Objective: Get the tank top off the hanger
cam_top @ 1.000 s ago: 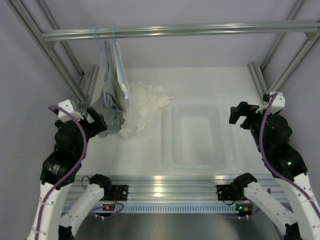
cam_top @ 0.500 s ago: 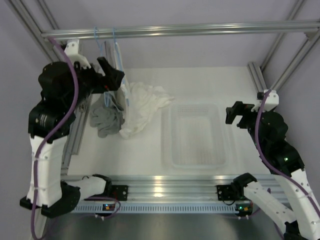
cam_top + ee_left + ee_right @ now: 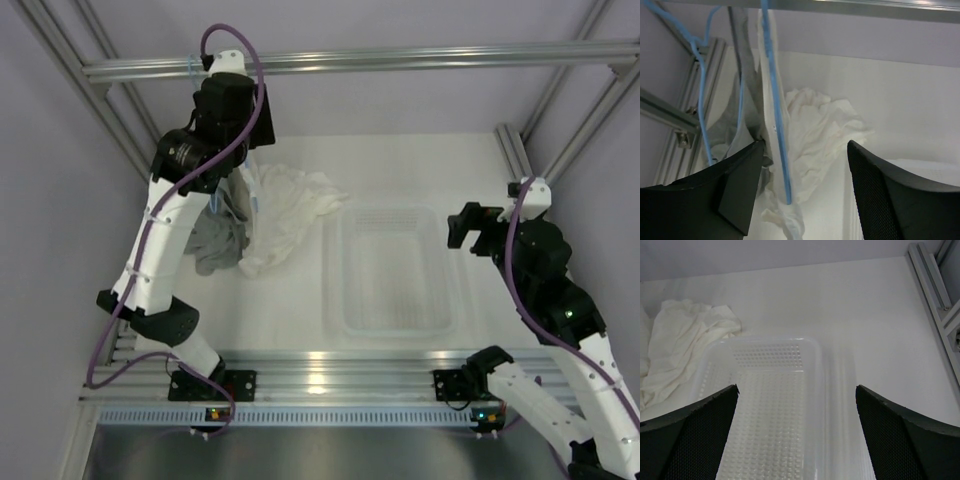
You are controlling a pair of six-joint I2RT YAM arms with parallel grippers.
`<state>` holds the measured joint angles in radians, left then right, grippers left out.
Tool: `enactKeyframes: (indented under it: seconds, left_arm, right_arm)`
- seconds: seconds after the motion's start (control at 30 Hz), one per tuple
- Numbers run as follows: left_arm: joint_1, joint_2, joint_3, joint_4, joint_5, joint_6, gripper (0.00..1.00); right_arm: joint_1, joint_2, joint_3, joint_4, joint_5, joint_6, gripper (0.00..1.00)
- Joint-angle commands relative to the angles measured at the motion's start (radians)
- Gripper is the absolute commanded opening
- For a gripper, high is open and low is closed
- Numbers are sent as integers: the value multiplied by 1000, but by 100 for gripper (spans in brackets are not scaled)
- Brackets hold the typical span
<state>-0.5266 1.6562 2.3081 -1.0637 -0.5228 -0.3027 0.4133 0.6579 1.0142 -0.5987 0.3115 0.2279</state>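
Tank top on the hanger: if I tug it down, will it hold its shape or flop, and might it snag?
Probably floppy: the tank top lies crumpled in soft folds where it reaches the table. It looks thin, so likely light. It may drag the hanger along, since its strap drapes over that thin wire.

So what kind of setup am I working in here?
Probably a lab test cell, not a home: a silver aluminium-extrusion frame boxes in a white tabletop, with thin light-blue wire hangers hooked on its top rail.
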Motion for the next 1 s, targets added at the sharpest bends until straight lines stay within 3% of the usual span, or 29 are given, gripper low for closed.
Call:
enactKeyframes:
  seconds: [0.0,0.33,0.57,0.83,0.93,0.97]
  left_arm:
    - [-3,-33,-18,-19,-172,5,73]
    - [23,17,-98,36,-206,14,69]
    - [46,40,-105,68,-145,2,40]
    - [63,42,-176,67,-132,-24,38]
    - [65,28,-213,67,-128,-38,28]
    - [65,27,-219,67,-125,-39,16]
  right_arm:
    - [24,-9,4,11,-8,-13,99]
    - [36,-14,-2,11,6,-21,99]
    - [45,-29,-14,11,28,-27,99]
    - [50,-24,-17,11,29,-28,99]
    - [51,-24,-19,13,32,-27,99]
    - [51,-23,-20,13,31,-28,99]
